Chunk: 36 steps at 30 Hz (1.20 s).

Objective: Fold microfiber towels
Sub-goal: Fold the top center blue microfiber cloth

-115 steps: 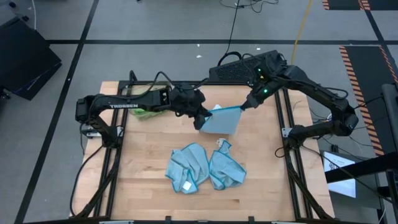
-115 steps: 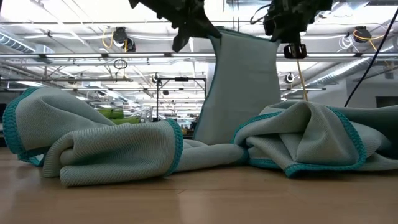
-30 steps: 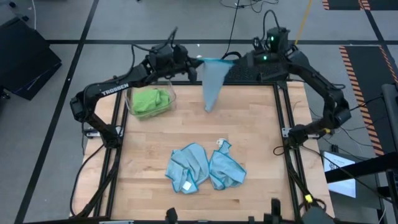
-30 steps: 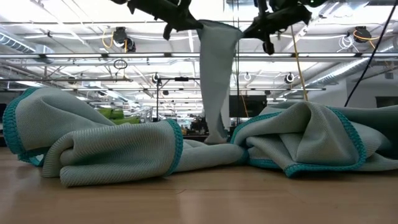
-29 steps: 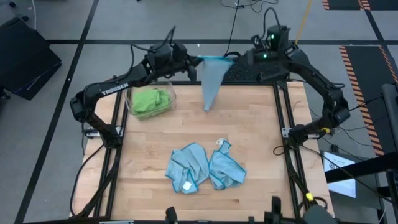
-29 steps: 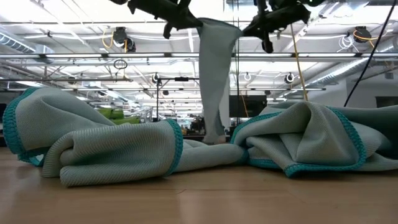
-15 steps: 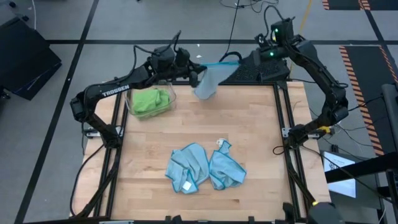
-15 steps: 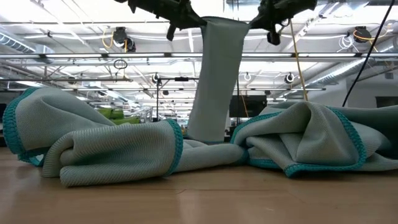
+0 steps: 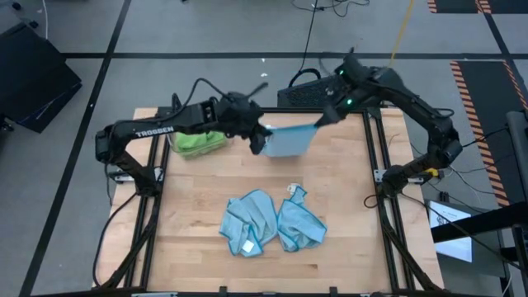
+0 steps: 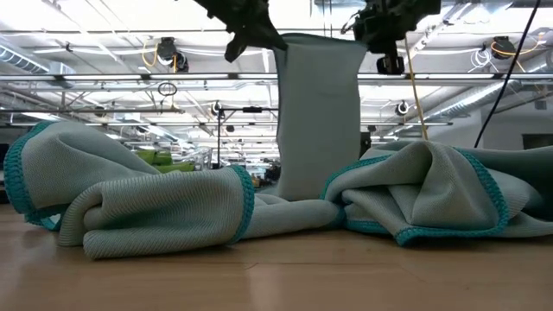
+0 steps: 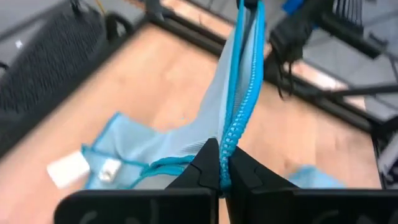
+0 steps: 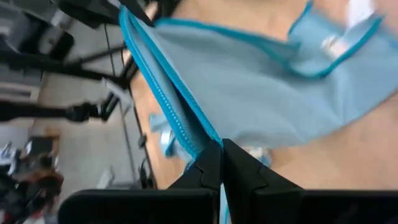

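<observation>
**Towel raised and spread between both jaws**

Our left jaws [image 9: 257,142] are clenched on one top corner of the light blue towel [image 9: 289,140]; our right jaws [image 9: 322,120] are clenched on the other. In both wrist views the teal hem runs straight out from between the tips, so the grip is on the edge, not the middle.

Vs. half a sec ago: the arms have come down and toward the frame's centre, and the towel, then bunched and hanging narrow near the upper edge of the worktop [image 9: 355,247], is now a wider sheet over the boards, upper centre of the high view. Low view shows it hanging flat, lower end hidden behind the two crumpled blue towels [image 9: 272,221]. We judge it's being readied for the first fold.

Green towels [image 9: 196,142] sit at upper left.
</observation>
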{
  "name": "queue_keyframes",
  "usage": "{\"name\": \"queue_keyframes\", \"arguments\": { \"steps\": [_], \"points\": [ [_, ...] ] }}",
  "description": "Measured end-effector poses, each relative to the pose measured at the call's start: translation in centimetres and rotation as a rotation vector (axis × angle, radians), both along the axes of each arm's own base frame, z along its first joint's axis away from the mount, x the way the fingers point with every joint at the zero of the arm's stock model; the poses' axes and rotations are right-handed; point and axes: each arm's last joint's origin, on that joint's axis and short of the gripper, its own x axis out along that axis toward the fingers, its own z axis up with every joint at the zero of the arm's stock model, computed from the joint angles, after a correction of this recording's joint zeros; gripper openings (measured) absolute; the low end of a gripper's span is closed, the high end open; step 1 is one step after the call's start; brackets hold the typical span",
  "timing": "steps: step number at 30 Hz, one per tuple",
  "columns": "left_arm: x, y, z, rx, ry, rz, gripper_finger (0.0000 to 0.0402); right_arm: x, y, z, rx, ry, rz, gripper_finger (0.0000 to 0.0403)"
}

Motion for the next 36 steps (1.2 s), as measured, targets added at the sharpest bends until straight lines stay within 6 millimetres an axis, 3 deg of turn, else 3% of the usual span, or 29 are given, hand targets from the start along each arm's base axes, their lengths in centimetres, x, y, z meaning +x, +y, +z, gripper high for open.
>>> {"name": "queue_keyframes", "arguments": {
  "steps": [4, 12, 23, 28, 36],
  "points": [
    [0.3, -2.5, -0.9, -0.010, 0.088, -0.029, 0.0003, 0.8, 1.8, -2.5, 0.074, 0.062, 0.072, 0.0000],
    [1.5, -6.7, -3.4, -0.028, 0.198, -0.103, 0.0004, 0.2, 7.0, -7.5, 0.185, 0.126, 0.111, 0.0000],
    [2.1, -9.1, -7.6, -0.103, 0.238, -0.048, 0.0006, -0.7, 10.7, -12.6, 0.261, 0.037, -0.020, 0.0000],
    [1.9, -9.8, -8.5, -0.117, 0.260, -0.053, 0.0005, -0.5, 11.4, -13.7, 0.269, 0.040, -0.016, 0.0000],
    [1.7, -12.2, -7.7, -0.202, 0.220, -0.101, 0.0004, 0.2, 12.6, -12.9, 0.386, 0.004, 0.016, 0.0000]
  ]
}}
